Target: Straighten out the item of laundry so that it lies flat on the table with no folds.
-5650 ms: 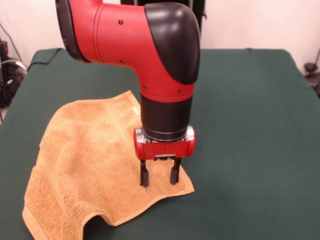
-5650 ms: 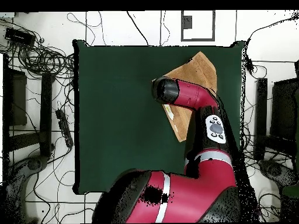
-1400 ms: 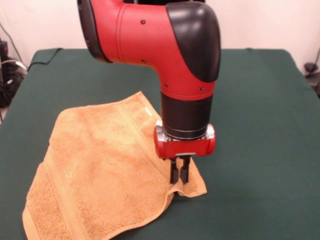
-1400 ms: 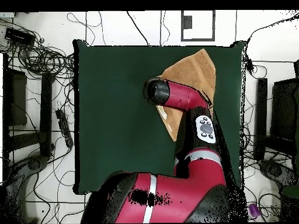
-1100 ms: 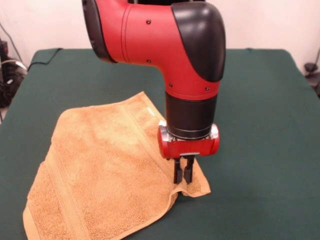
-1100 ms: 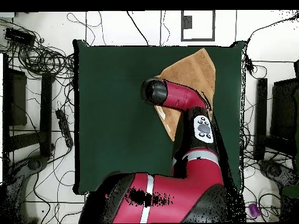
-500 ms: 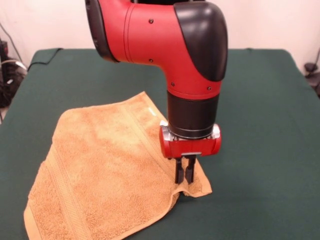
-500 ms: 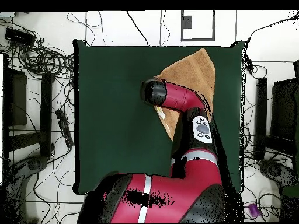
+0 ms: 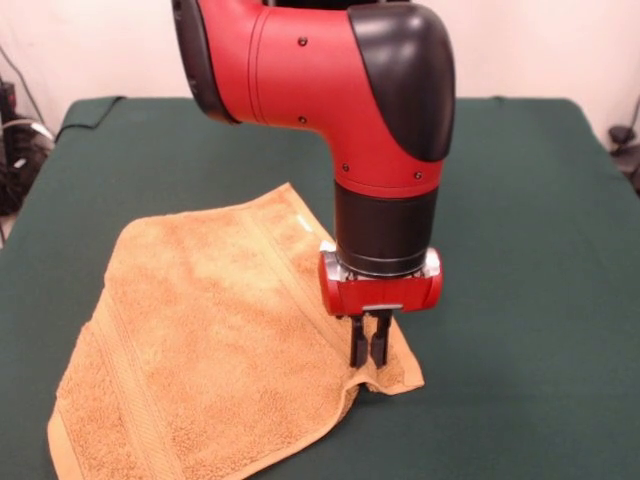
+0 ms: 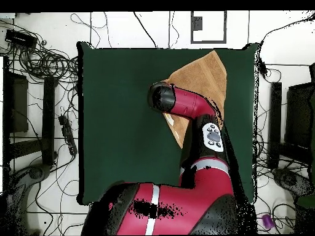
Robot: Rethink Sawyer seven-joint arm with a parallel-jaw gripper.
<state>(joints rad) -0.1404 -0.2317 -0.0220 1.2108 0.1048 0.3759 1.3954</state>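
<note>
The tan-orange terry towel [image 9: 200, 330] lies spread on the dark green table [image 9: 520, 220] at the left of the front view, with woven border bands and a small white tag [image 9: 303, 224] near its far corner. My gripper [image 9: 370, 352] points straight down at the towel's right corner, its fingers shut on a pinch of the cloth, which puckers up there. The towel's near edge runs off the bottom of the front view. In the overhead view the towel [image 10: 206, 77] shows at the table's upper right, partly hidden under my arm, and the gripper is hidden.
The table [image 10: 123, 123] is bare green fabric to the right of the towel in the front view. Cables and equipment [image 10: 37, 61] lie on the floor around the table. A framed square [image 10: 207, 26] sits beyond the table's far edge.
Over the earlier frames the gripper shut on the towel's corner and dragged it to the right in the front view, spreading the cloth. In the last half second nothing visibly moved.
</note>
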